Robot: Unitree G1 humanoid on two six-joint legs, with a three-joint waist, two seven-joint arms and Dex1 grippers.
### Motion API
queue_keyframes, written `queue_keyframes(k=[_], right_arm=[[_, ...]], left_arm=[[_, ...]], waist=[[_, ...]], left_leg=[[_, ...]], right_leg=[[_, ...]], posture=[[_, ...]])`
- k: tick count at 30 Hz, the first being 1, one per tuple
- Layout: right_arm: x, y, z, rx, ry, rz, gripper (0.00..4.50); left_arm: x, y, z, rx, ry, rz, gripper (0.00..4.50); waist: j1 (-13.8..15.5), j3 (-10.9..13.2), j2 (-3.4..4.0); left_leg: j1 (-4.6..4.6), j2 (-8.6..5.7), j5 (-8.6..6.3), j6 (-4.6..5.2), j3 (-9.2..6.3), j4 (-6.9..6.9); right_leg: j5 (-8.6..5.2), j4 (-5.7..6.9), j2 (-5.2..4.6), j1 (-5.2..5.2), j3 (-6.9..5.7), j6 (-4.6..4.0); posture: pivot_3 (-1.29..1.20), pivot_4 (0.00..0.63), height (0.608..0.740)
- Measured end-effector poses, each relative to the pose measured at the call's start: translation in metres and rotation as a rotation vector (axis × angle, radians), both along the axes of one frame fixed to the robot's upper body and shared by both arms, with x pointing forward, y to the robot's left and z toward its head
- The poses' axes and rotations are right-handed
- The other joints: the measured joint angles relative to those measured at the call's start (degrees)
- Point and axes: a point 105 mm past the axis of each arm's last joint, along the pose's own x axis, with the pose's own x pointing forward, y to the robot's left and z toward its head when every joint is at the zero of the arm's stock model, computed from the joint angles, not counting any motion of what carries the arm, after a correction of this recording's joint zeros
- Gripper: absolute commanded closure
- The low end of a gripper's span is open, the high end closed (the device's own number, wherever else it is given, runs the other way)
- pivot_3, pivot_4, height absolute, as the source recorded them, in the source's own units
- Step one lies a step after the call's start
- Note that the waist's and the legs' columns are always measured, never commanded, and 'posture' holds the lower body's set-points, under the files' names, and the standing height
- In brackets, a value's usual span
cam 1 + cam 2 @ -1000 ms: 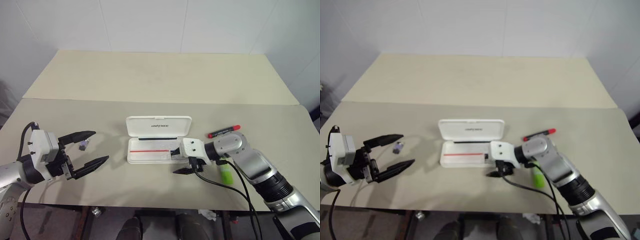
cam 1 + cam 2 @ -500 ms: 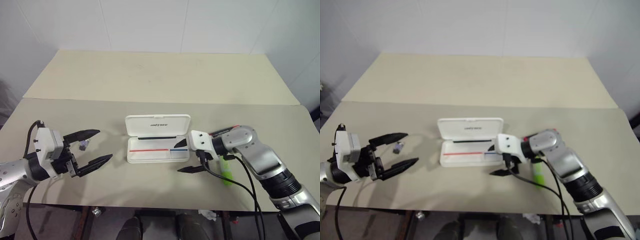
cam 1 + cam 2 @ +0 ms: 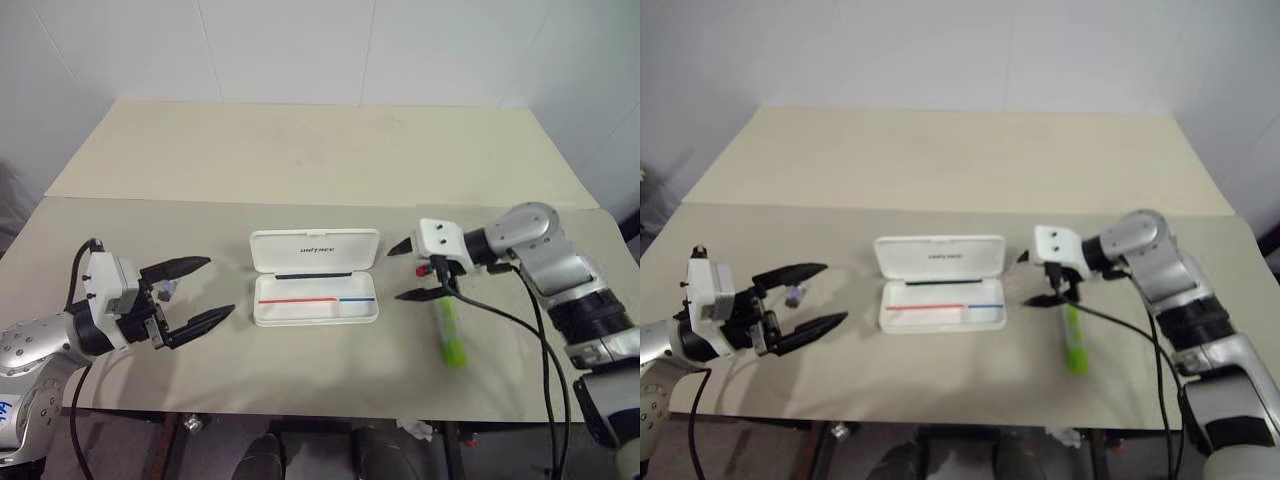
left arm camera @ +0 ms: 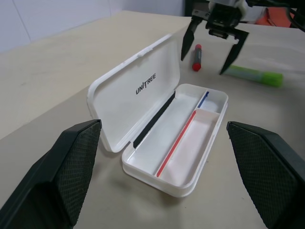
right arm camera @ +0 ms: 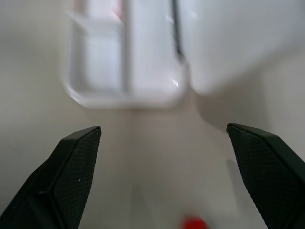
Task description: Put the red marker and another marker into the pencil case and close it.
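Nothing packed yet, by the look of it. Pencil case [image 3: 316, 278] lying open near the middle of the worktop [image 3: 300, 150], toward its front edge, lid propped up behind the tray, tray empty apart from its red-and-blue line. Red marker [image 4: 196, 57] still out on the worktop beside the case, on the right-edge side, directly beneath the right tool [image 3: 417, 270], fingers spread wide, clamped on nothing. Lime-green marker [image 3: 450, 331] lying just in front of that, closer to the front edge, untouched. Left tool [image 3: 196, 291] hovering off the case's left end, fingers apart, empty; small dark object [image 3: 166, 290] beside it. Left to do: both markers in, lid shut.
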Motion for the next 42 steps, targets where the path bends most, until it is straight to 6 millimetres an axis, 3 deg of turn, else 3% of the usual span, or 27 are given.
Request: queue_keyframes(k=[6,24,35,38,42], right_arm=[[0.023,-0.009,-0.001,-0.089,-0.046,-0.013,0.03],[0.032,-0.035,-0.014,-0.316,-0.009,0.004,0.03],[0.038,-0.034,-0.013,-0.409,-0.031,0.023,0.03],[0.04,-0.037,-0.013,-0.425,-0.03,0.005,0.6],[0.043,-0.041,-0.015,-0.445,-0.037,-0.025,2.01]], left_arm=[[0.001,-0.001,0.001,-0.005,-0.01,0.004,0.0],[-0.005,-0.001,-0.006,-0.007,0.004,0.036,0.0],[-0.006,0.001,-0.005,-0.007,-0.002,0.051,0.0],[-0.006,0.001,-0.004,-0.006,-0.004,0.056,0.0],[-0.009,0.002,-0.005,0.0,-0.005,0.065,0.0]], waist=[[-0.02,0.0,0.0],[-0.12,0.01,0.03],[-0.16,0.01,0.02],[-0.16,0.01,0.02],[-0.17,0.01,0.02]], left_leg=[[-0.01,0.01,0.0,0.0,0.01,-0.03],[0.01,0.0,0.0,-0.01,0.06,-0.01],[0.09,-0.01,0.01,-0.01,0.08,0.1],[0.15,-0.02,0.01,-0.01,0.08,0.17],[0.15,-0.03,0.03,0.01,0.07,0.25]], right_leg=[[0.0,0.0,0.01,-0.02,0.02,0.0],[0.0,0.08,0.02,-0.05,0.08,0.0],[0.0,0.2,0.03,0.02,0.09,0.0],[0.01,0.22,0.03,0.11,0.09,0.0],[0.06,0.22,0.03,0.14,0.09,-0.01]], posture=[[0.0,0.15,0.74],[0.0,0.15,0.74],[0.0,0.15,0.74],[0.0,0.15,0.74],[0.0,0.15,0.74]])
